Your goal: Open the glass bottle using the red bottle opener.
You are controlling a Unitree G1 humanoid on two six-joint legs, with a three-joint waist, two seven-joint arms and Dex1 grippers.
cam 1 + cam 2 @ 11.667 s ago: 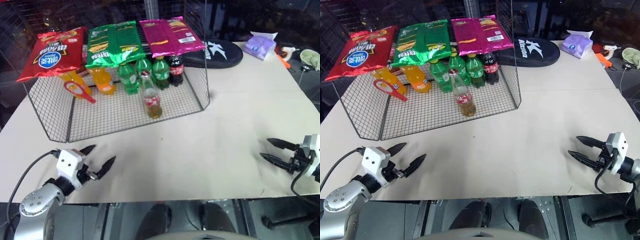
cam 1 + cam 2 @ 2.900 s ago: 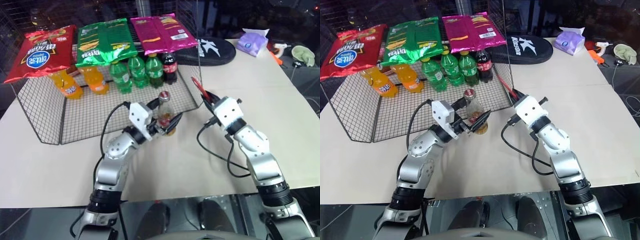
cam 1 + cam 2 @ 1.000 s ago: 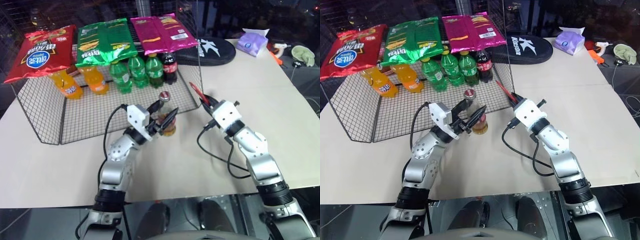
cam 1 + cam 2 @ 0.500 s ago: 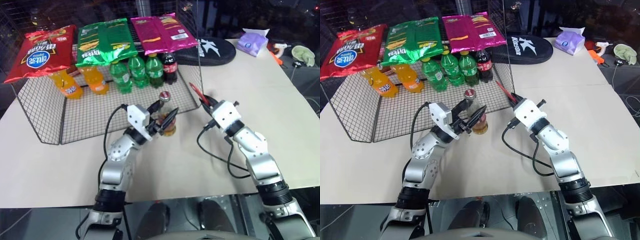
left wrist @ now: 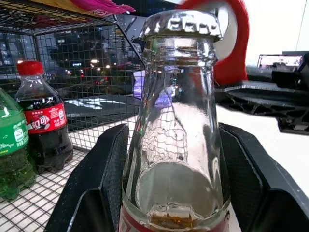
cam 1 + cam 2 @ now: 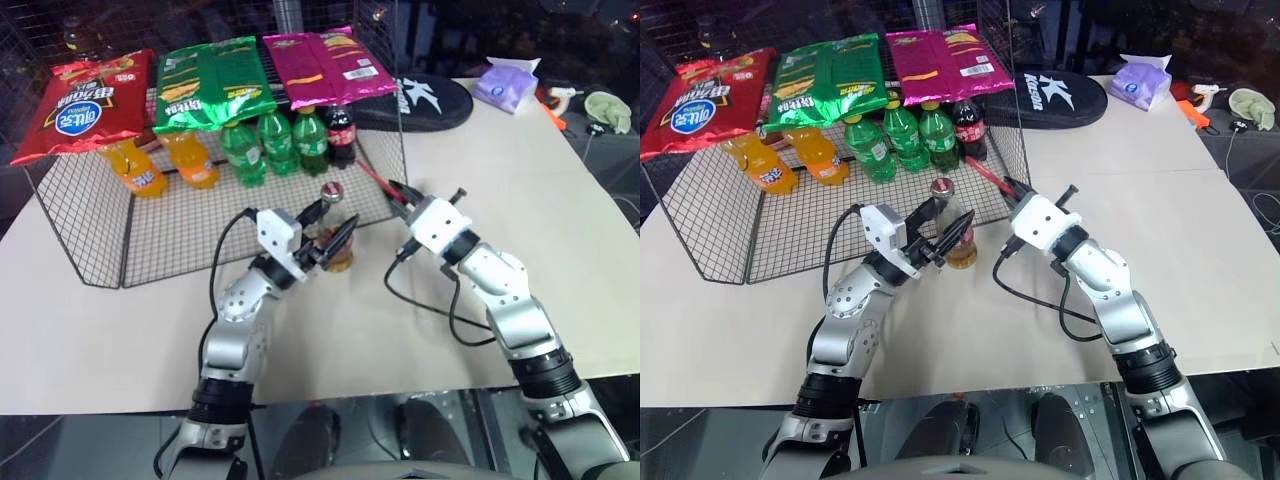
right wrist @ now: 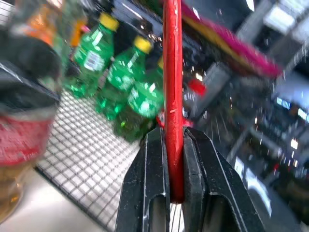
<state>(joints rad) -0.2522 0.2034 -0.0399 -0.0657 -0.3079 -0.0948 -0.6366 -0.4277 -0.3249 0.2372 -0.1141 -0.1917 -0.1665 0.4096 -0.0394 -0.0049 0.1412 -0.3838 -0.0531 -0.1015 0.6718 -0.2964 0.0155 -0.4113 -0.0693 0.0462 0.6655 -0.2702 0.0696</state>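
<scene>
The glass bottle (image 6: 336,240) stands upright at the front edge of the wire rack, its metal cap (image 5: 181,23) on. My left gripper (image 6: 328,228) is shut on the bottle's body, with one black finger (image 5: 102,180) on each side below the neck. My right gripper (image 6: 397,196) is shut on the handle of the red bottle opener (image 6: 372,178), which sticks up and away from it. The red bottle opener (image 7: 173,92) is held edge-on between the pads. Its round red head (image 5: 235,44) sits just behind and beside the cap; I cannot tell if they touch.
The wire rack (image 6: 180,225) holds green soda bottles (image 6: 262,145), orange bottles (image 6: 165,165) and a cola bottle (image 6: 340,128), with chip bags (image 6: 215,85) on top. A black bag (image 6: 430,100) and a purple tissue pack (image 6: 510,85) lie at the far right.
My right gripper has moved left and slightly up with the opener, bringing its head close to the bottle's cap. The left gripper and the bottle have stayed put.
</scene>
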